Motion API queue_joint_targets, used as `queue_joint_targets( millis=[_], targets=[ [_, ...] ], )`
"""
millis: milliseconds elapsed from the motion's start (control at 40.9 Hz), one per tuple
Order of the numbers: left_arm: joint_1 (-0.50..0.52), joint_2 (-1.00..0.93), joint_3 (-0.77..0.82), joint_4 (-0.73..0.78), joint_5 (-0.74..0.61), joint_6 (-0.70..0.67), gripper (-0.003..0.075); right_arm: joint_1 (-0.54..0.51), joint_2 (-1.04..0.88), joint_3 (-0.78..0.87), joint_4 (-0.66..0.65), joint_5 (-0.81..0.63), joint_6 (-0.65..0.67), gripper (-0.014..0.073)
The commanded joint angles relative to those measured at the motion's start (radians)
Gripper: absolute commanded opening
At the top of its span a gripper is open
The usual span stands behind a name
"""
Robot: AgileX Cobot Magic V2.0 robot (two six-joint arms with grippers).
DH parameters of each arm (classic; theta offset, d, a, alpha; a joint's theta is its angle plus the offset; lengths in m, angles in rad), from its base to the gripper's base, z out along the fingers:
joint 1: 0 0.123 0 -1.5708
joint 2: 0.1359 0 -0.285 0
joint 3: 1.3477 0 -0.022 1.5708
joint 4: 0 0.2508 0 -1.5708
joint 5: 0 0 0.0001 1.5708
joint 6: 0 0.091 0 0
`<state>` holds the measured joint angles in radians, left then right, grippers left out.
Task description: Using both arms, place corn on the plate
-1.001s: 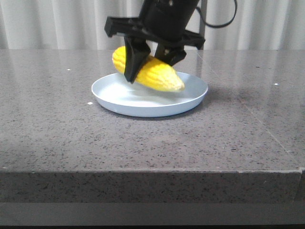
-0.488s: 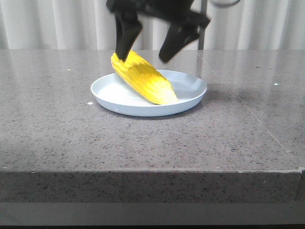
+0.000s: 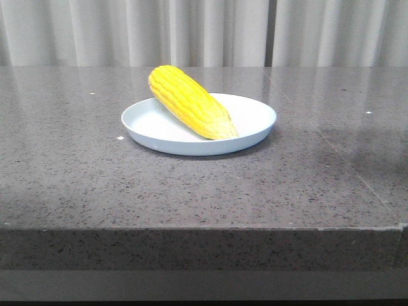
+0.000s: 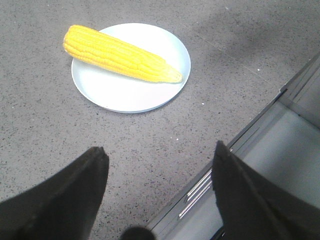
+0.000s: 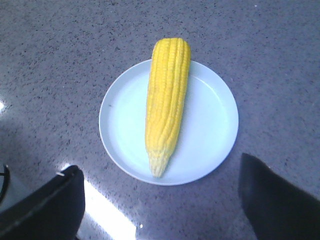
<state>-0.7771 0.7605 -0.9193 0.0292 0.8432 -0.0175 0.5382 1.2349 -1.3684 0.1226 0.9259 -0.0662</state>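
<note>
Corn lies aslant across the plate, its thick end overhanging the rim above the tabletop. A knock could probably roll it off. Left pincer and right pincer hang wide, empty, well apart from it.

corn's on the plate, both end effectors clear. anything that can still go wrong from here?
1. The corn lies across the plate with its thick end propped on the rim and overhanging it, as the right wrist view shows. A round cob resting like that may roll or slide.
2. That overhang puts weight on one edge of the shallow plate; a bump to the table might tip it or shift the corn off.
</note>
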Motion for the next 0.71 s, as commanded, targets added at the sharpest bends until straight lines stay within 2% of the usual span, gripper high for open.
queue_joint_targets(
  millis=[0, 440, 611, 684],
  targets=[
    [-0.008, -0.002, -0.027, -0.001, -0.081, -0.010, 0.0438, 0.001, -0.137, 0.049, -0.032, -0.036, -0.016, 0.0645],
    [-0.008, -0.002, -0.027, -0.001, -0.081, -0.010, 0.0438, 0.001, -0.596, 0.381, -0.067, 0.008, -0.015, 0.0645],
    [-0.008, -0.002, -0.027, -0.001, -0.081, -0.010, 0.0437, 0.001, -0.682, 0.440, -0.068, 0.008, -0.015, 0.0643],
    [-0.008, -0.002, -0.027, -0.001, -0.081, -0.010, 0.0425, 0.001, -0.691, 0.446, -0.068, 0.012, -0.015, 0.0601]
  ],
)
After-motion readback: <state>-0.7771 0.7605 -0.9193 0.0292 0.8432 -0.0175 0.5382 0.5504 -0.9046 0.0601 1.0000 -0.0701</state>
